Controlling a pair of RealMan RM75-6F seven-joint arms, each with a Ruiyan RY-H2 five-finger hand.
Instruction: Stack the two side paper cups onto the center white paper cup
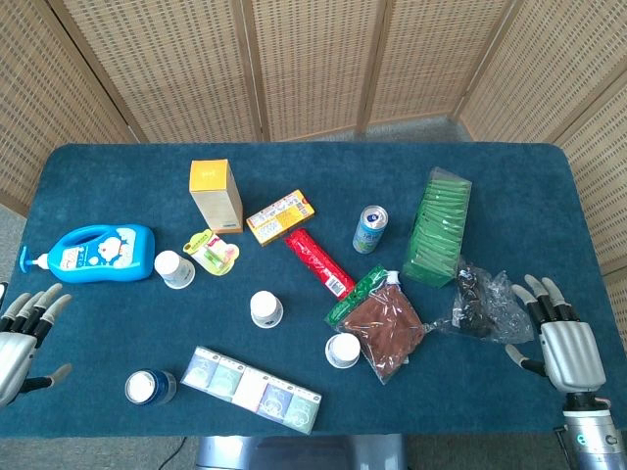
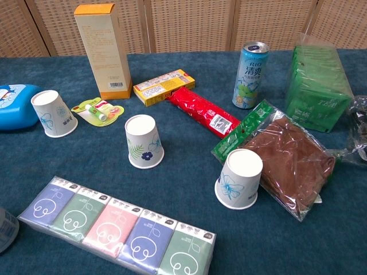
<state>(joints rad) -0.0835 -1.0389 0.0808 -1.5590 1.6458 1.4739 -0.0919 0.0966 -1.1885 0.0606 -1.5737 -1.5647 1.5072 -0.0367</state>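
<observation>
Three white paper cups stand upside down on the blue table [image 1: 118, 166]. The center cup [image 1: 265, 308] [image 2: 144, 141] has a dark flower print. The left cup [image 1: 174, 268] [image 2: 54, 113] sits beside the blue bottle. The right cup [image 1: 343, 350] [image 2: 239, 179] leans against a brown pouch. My left hand [image 1: 22, 333] hovers above the table's left edge with fingers spread, holding nothing. My right hand [image 1: 558, 333] hovers above the right edge, fingers apart and empty. Neither hand shows in the chest view.
A blue bottle [image 1: 103, 252], orange box [image 1: 216, 194], yellow box [image 1: 280, 215], red packet [image 1: 318, 261], drink can [image 1: 370, 229], green packs [image 1: 438, 225], brown pouch [image 1: 387, 328], clear bag [image 1: 482, 304], tissue pack [image 1: 257, 388] and a round jar [image 1: 149, 387] crowd the table.
</observation>
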